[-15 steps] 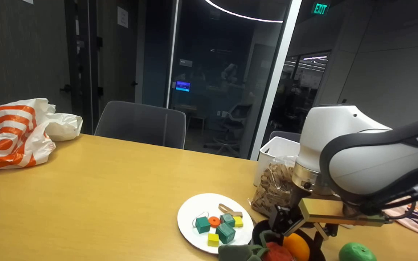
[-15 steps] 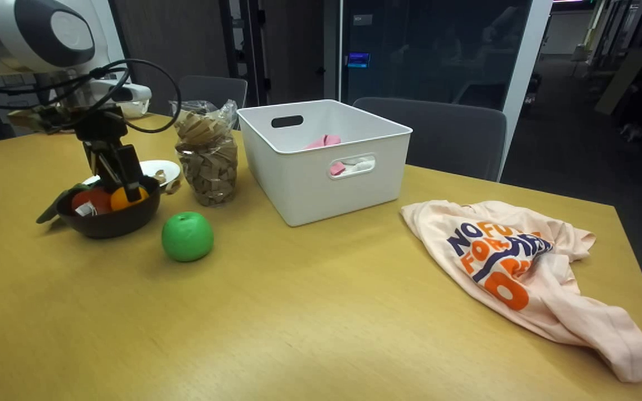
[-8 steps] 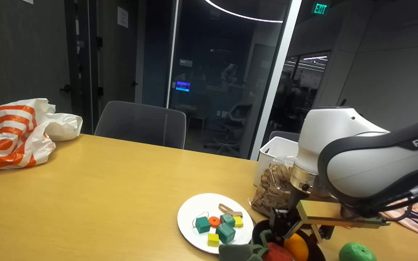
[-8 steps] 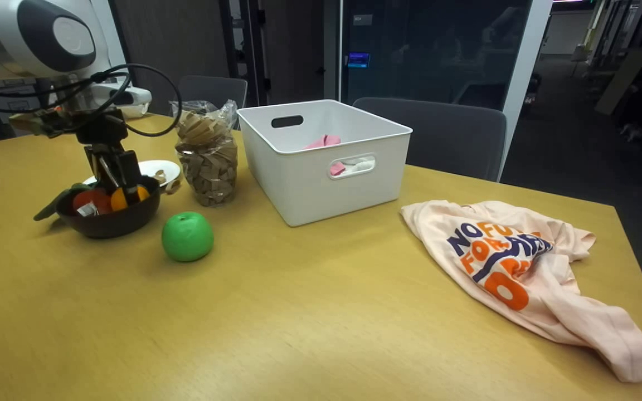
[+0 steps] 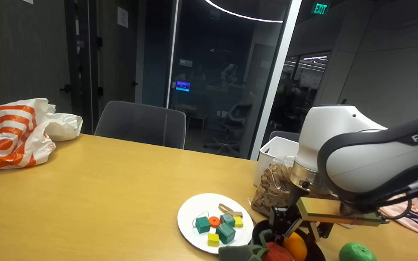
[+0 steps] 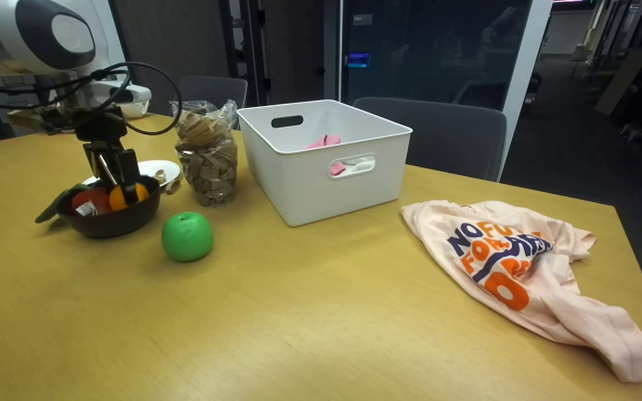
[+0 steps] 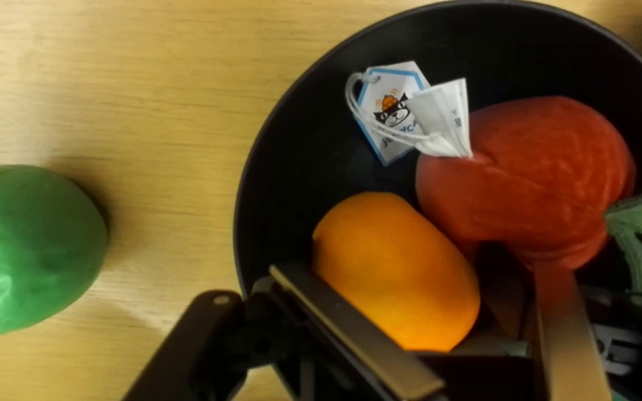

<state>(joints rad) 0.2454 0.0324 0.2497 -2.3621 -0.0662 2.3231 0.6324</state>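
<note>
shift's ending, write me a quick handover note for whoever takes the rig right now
Gripper: closed on the orange fruit, fingers held apart by it.
Things: the orange fruit and a red plush item lie in the black bowl; the green fruit is outside, on the table.
Done: gripper down inside the bowl, orange fruit between its fingers.
Left: fingers closed on that fruit but not yet clear of the bowl.

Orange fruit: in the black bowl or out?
In. The wrist view shows the orange fruit inside the rim of the black bowl, next to the red item.
</note>
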